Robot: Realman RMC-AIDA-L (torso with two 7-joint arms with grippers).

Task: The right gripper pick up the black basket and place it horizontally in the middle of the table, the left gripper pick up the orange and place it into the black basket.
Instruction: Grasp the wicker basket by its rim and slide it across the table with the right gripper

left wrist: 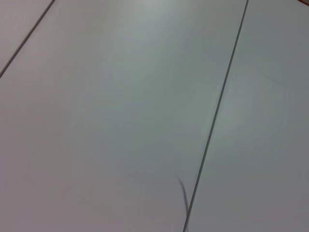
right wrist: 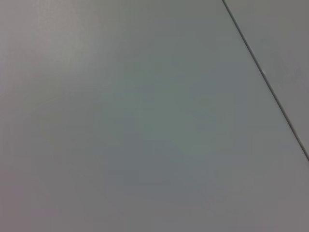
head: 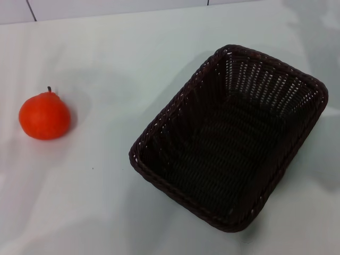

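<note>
The black basket (head: 229, 139) stands on the white table (head: 106, 202) at the right of the head view, turned at a slant with one short end toward the far right. It is empty. The orange (head: 44, 117) sits alone on the table at the left, stem up, well apart from the basket. Neither the left gripper nor the right gripper shows in any view. Both wrist views show only pale panelled surface with thin dark seams.
A tiled wall edge (head: 106, 10) runs along the far side of the table. A bare stretch of tabletop lies between the orange and the basket.
</note>
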